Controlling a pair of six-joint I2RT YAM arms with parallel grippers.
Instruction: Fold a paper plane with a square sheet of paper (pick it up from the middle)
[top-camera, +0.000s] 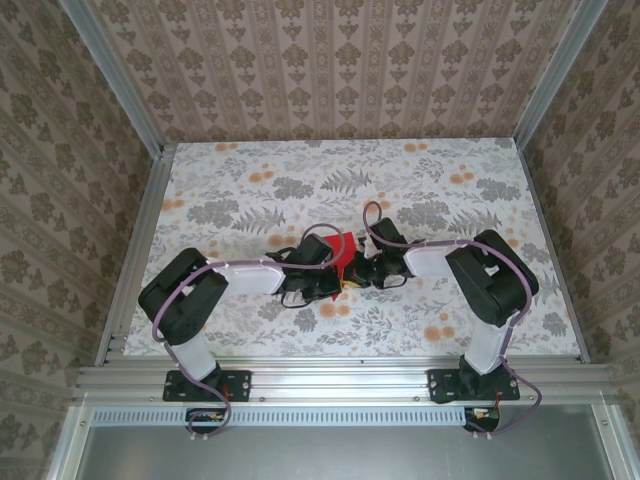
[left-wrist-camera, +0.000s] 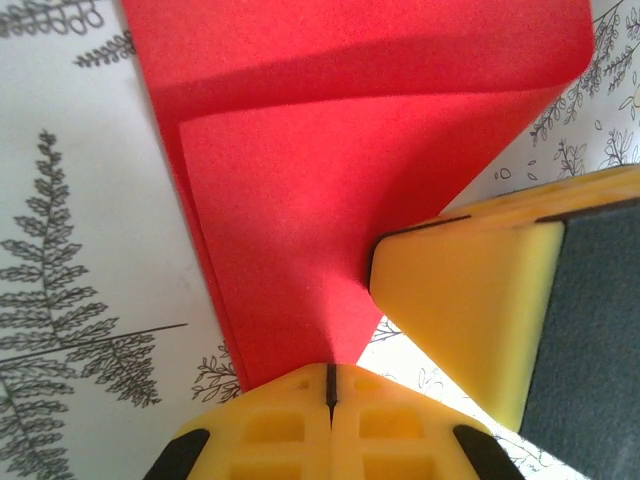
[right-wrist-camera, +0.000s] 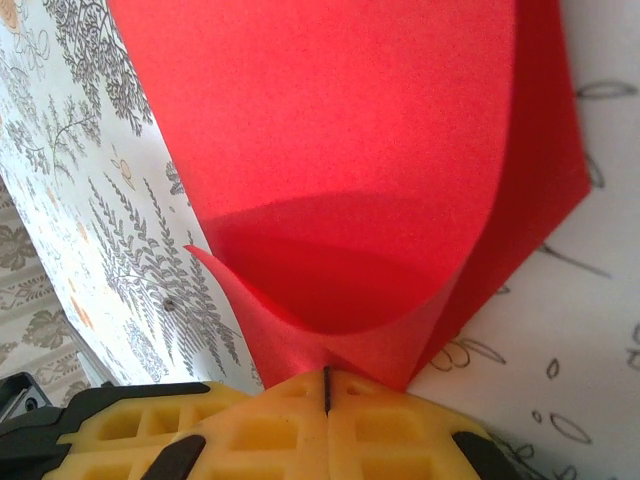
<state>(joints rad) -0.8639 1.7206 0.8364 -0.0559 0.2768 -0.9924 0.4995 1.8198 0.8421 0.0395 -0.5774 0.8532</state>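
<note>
From above, my left gripper and right gripper meet over the square sheet of paper. Their bodies hide most of it, and I can't make out the fingertips.

At my left wrist, my fingers are closed on the sheet's narrow end. It spreads ahead in layers, its far edge cut off.

At my right wrist, my fingers are clamped on a curled fold, its top out of frame.
</note>
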